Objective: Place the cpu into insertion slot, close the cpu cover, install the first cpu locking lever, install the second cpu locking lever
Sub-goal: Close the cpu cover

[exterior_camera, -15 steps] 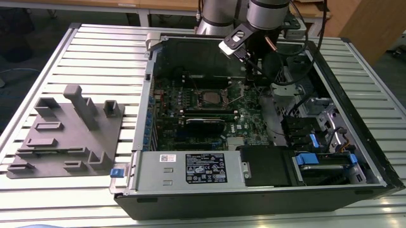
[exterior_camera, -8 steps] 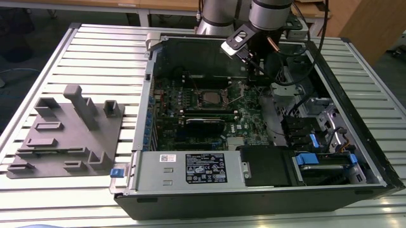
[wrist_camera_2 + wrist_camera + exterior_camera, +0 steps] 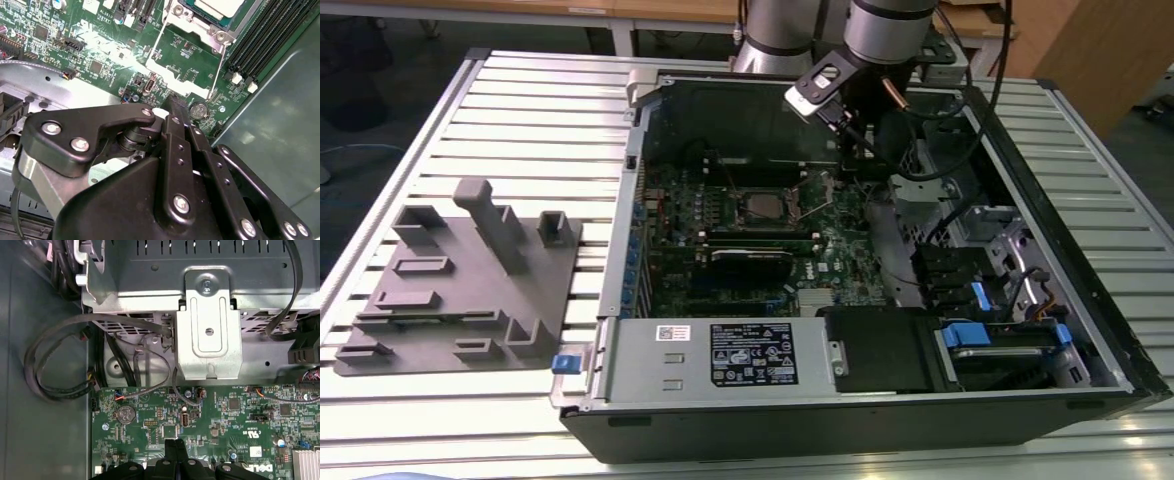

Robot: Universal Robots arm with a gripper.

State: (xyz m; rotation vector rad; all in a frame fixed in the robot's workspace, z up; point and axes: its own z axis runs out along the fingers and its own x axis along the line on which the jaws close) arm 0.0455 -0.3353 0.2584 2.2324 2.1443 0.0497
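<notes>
The cpu [image 3: 758, 208], a silvery square, lies in the insertion slot [image 3: 728, 207] in the middle of the green motherboard [image 3: 847, 235]. In the second wrist view the cpu [image 3: 220, 6] has the silver cpu cover [image 3: 200, 26] lying flat around it. Two thin wire locking levers [image 3: 155, 47] [image 3: 222, 65] angle out from the socket's sides. My gripper [image 3: 857, 150] hangs above the board toward the exterior view's right of the socket and apart from it. Its black fingers [image 3: 172, 107] are shut with nothing between them. In the first wrist view the fingertips [image 3: 173, 445] hover over the board near a coin battery [image 3: 125, 413].
The open computer case [image 3: 1067, 330] walls in the board. A metal bracket [image 3: 209, 335] and black cables [image 3: 55, 365] sit close to my gripper. Memory slots [image 3: 260, 45] run beside the socket. A grey fixture block [image 3: 467, 280] rests on the slatted table at the exterior view's left.
</notes>
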